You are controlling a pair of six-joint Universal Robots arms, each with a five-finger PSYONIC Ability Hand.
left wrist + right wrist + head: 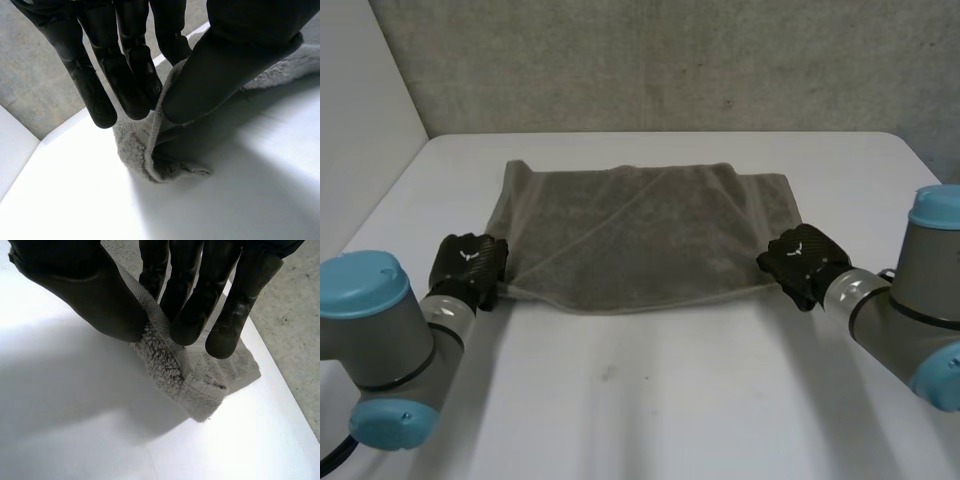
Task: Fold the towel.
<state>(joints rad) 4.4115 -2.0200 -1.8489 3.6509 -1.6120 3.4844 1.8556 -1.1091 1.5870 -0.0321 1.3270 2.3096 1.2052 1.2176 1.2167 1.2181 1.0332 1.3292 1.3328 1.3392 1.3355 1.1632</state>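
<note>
A grey towel [640, 240] lies spread on the white table [650, 390], its far part folded over. My left hand [468, 268] pinches the towel's near left corner [150, 155] between thumb and fingers. My right hand [802, 262] pinches the near right corner [195, 385] the same way. Both corners are lifted a little off the table, and the near edge sags between the hands.
A grey wall [660, 60] rises behind the table's far edge. Bare white table stretches in front of the towel, between the two arms. The table's left edge [380, 200] runs close to my left arm.
</note>
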